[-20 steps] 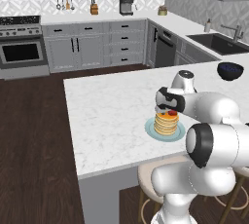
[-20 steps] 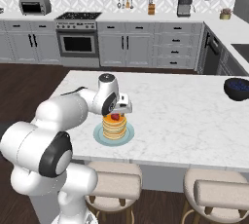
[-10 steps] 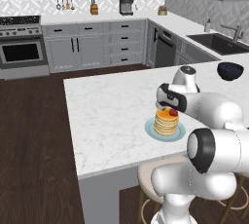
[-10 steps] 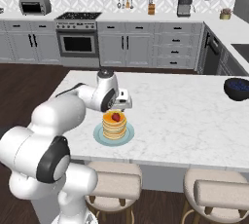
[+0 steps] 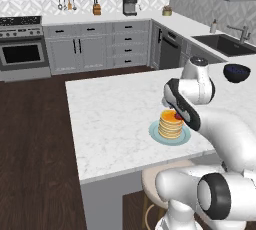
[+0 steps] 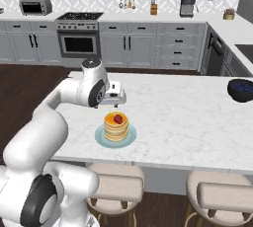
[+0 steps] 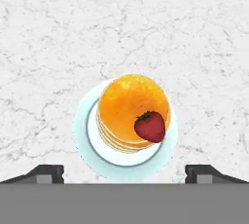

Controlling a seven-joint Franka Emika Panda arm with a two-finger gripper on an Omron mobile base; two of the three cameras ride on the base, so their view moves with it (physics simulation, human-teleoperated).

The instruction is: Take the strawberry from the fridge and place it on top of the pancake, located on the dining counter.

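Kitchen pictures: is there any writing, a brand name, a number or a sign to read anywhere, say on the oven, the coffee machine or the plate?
None can be read.
The stove, microwave and coffee machine: no legible marks; too small to tell.
The pale teal plate, pancake and strawberry: bare, no print.
The dining counter: only marble veining.
The dark blue bowl: plain.

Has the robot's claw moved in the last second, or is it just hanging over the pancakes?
Yes. The gripper has risen, farther above the pancake and its strawberry, jaws open.
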